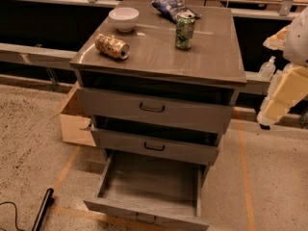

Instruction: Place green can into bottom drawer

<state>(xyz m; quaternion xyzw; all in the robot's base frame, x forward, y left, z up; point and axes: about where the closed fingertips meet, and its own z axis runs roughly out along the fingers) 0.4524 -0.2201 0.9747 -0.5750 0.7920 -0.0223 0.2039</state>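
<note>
The green can (185, 31) stands upright on top of the grey cabinet (159, 57), a little right of the middle. The bottom drawer (149, 186) is pulled out toward me and its inside is bare. The two drawers above it are slightly ajar. My gripper (281, 100) shows as a cream-coloured part at the right edge of the view. It hangs beside the cabinet at a height above its top, well apart from the can.
A gold-tan can (112, 46) lies on its side at the top's left. A white bowl (123, 18) and a blue snack bag (171, 7) sit at the back. A cardboard box (74, 121) stands left of the cabinet. A black rod (42, 210) lies on the floor.
</note>
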